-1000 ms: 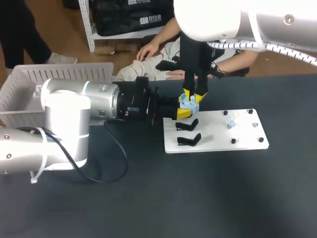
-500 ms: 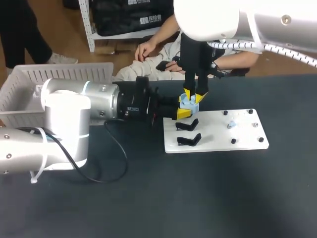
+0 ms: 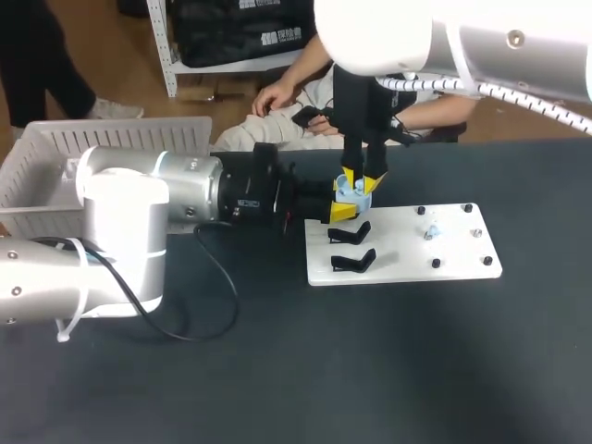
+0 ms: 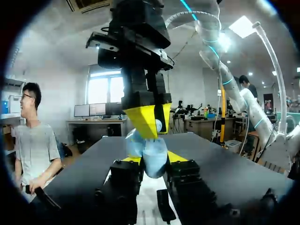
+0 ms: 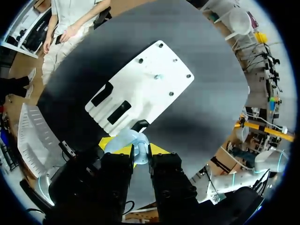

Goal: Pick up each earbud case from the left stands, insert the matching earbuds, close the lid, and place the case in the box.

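Note:
My left gripper (image 3: pixel 340 209) reaches in sideways over the white board's (image 3: pixel 407 252) left end, shut on a light blue earbud case (image 3: pixel 349 192) with its lid open. In the left wrist view the case (image 4: pixel 151 157) sits between the yellow tips of the left gripper (image 4: pixel 152 161). My right gripper (image 3: pixel 359 181) hangs straight down over the case, its tips at the case's open top. It is shut on a small light blue earbud (image 5: pixel 140 152). A second earbud (image 3: pixel 431 231) lies on the board's right half. All three black stands (image 3: pixel 351 231) (image 3: pixel 353 261) are empty.
A white slotted basket (image 3: pixel 55 166) stands at the table's far left, behind my left arm. A black cable (image 3: pixel 217 277) loops on the dark tabletop beside that arm. Small black pegs (image 3: pixel 435 264) stick up from the board's right half.
My right arm's upper part has shifted slightly left. Both grippers and the case stay where they were.

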Controlling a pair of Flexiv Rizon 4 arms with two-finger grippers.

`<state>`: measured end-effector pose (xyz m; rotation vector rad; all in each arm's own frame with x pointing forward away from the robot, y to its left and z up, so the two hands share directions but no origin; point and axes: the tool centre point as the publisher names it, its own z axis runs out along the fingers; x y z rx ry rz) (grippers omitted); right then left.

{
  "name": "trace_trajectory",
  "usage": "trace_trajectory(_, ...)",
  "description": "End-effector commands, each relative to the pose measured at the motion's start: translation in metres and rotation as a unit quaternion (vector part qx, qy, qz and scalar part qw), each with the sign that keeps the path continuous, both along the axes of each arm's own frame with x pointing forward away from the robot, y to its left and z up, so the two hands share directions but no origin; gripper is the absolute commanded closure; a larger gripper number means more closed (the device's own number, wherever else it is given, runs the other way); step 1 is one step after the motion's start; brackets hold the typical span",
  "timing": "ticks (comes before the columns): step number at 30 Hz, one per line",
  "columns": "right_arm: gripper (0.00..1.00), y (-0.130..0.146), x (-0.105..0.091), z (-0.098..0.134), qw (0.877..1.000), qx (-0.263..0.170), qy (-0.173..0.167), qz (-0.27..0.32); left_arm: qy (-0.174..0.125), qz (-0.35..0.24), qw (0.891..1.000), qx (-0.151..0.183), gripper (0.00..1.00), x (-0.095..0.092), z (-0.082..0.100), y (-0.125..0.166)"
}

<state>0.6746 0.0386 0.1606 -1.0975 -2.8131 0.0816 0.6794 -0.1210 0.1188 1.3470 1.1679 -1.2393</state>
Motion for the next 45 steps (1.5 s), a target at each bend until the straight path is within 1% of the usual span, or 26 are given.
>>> trace_trajectory(1, 1.00, 0.004, 0.005, -0.002, 1.000, -0.003, 0.007, -0.001, -0.002, 0.003, 1.000, -0.001, 1.00, -0.002, -0.001, -0.001)
trace_trajectory(6, 1.00, 0.004, 0.006, -0.004, 1.000, -0.003, 0.011, -0.003, -0.002, 0.003, 1.000, -0.001, 1.00, -0.002, -0.001, -0.001)
trace_trajectory(10, 0.39, 0.004, 0.006, -0.004, 1.000, 0.002, 0.009, -0.003, -0.002, 0.003, 1.000, -0.001, 1.00, -0.002, -0.001, -0.001)
trace_trajectory(11, 0.28, 0.005, 0.006, -0.003, 1.000, 0.005, 0.008, -0.003, -0.002, 0.003, 1.000, -0.001, 1.00, -0.002, -0.001, -0.001)
trace_trajectory(12, 0.19, 0.005, 0.006, -0.001, 1.000, 0.009, 0.006, -0.001, -0.002, 0.003, 1.000, -0.001, 1.00, -0.002, -0.001, -0.001)
trace_trajectory(14, 0.08, 0.004, 0.004, 0.002, 1.000, 0.026, 0.002, 0.000, -0.002, 0.003, 1.000, -0.001, 1.00, -0.002, -0.001, -0.001)
trace_trajectory(15, 0.07, 0.004, 0.002, 0.004, 0.999, 0.032, 0.000, 0.001, -0.002, 0.003, 1.000, -0.001, 1.00, -0.002, -0.001, -0.001)
trace_trajectory(16, 0.09, 0.003, -0.001, 0.007, 0.999, 0.047, -0.004, 0.000, -0.002, 0.003, 1.000, -0.001, 1.00, -0.002, -0.001, -0.001)
trace_trajectory(18, 0.11, -0.001, -0.008, 0.014, 0.997, 0.069, -0.015, 0.004, -0.002, 0.003, 1.000, -0.001, 1.00, -0.002, -0.001, -0.001)
trace_trajectory(20, 0.20, -0.006, -0.015, 0.020, 0.995, 0.089, -0.033, 0.019, -0.002, 0.003, 1.000, -0.001, 1.00, -0.002, -0.001, -0.001)
trace_trajectory(21, 0.35, -0.009, -0.017, 0.023, 0.994, 0.102, -0.037, 0.031, -0.002, 0.003, 1.000, -0.001, 1.00, -0.002, -0.001, -0.001)
trace_trajectory(22, 0.41, -0.011, -0.020, 0.024, 0.992, 0.107, -0.041, 0.056, -0.002, 0.003, 1.000, -0.001, 1.00, -0.002, -0.001, -0.001)
trace_trajectory(23, 0.36, -0.015, -0.023, 0.026, 0.991, 0.101, -0.056, 0.067, -0.002, 0.003, 1.000, -0.001, 1.00, -0.002, -0.001, -0.001)
trace_trajectory(24, 0.32, -0.020, -0.024, 0.028, 0.988, 0.113, -0.069, 0.076, -0.002, 0.003, 1.000, -0.001, 1.00, -0.002, -0.001, -0.001)
trace_trajectory(25, 0.25, -0.024, -0.026, 0.030, 0.985, 0.123, -0.075, 0.092, -0.002, 0.003, 1.000, -0.001, 1.00, -0.002, -0.001, -0.001)
trace_trajectory(26, 0.16, -0.028, -0.028, 0.032, 0.982, 0.119, -0.088, 0.115, -0.002, 0.003, 1.000, -0.001, 1.00, -0.002, -0.001, -0.001)
trace_trajectory(27, 0.17, -0.034, -0.029, 0.034, 0.980, 0.117, -0.110, 0.117, -0.002, 0.003, 1.000, -0.001, 1.00, -0.002, -0.001, -0.001)
trace_trajectory(28, 0.20, -0.038, -0.030, 0.036, 0.977, 0.132, -0.114, 0.123, -0.002, 0.003, 1.000, -0.001, 1.00, -0.002, -0.001, -0.001)
trace_trajectory(30, 0.46, -0.046, -0.032, 0.040, 0.969, 0.133, -0.134, 0.161, -0.002, 0.003, 1.000, -0.001, 1.00, -0.002, -0.001, -0.001)
trace_trajectory(31, 0.47, -0.049, -0.033, 0.040, 0.966, 0.130, -0.140, 0.174, -0.002, 0.003, 1.000, -0.001, 1.00, -0.002, -0.001, -0.001)
trace_trajectory(32, 0.43, -0.053, -0.034, 0.041, 0.962, 0.135, -0.140, 0.190, -0.002, 0.003, 1.000, -0.001, 1.00, -0.002, -0.001, -0.001)
trace_trajectory(33, 0.37, -0.056, -0.034, 0.041, 0.958, 0.134, -0.144, 0.207, -0.002, 0.003, 1.000, -0.001, 1.00, -0.002, -0.001, -0.001)
trace_trajectory(34, 0.36, -0.058, -0.035, 0.041, 0.955, 0.131, -0.146, 0.223, -0.002, 0.003, 1.000, -0.001, 1.00, -0.002, -0.001, -0.001)
trace_trajectory(35, 0.38, -0.061, -0.035, 0.040, 0.951, 0.131, -0.149, 0.236, -0.002, 0.003, 1.000, -0.001, 1.00, -0.002, -0.001, -0.001)
trace_trajectory(38, 0.50, -0.069, -0.032, 0.038, 0.942, 0.129, -0.151, 0.270, -0.002, 0.003, 1.000, -0.001, 1.00, -0.002, -0.001, -0.001)
trace_trajectory(45, 0.53, -0.091, -0.027, 0.020, 0.924, 0.121, -0.141, 0.334, -0.002, 0.003, 1.000, -0.001, 1.00, -0.002, -0.001, -0.001)
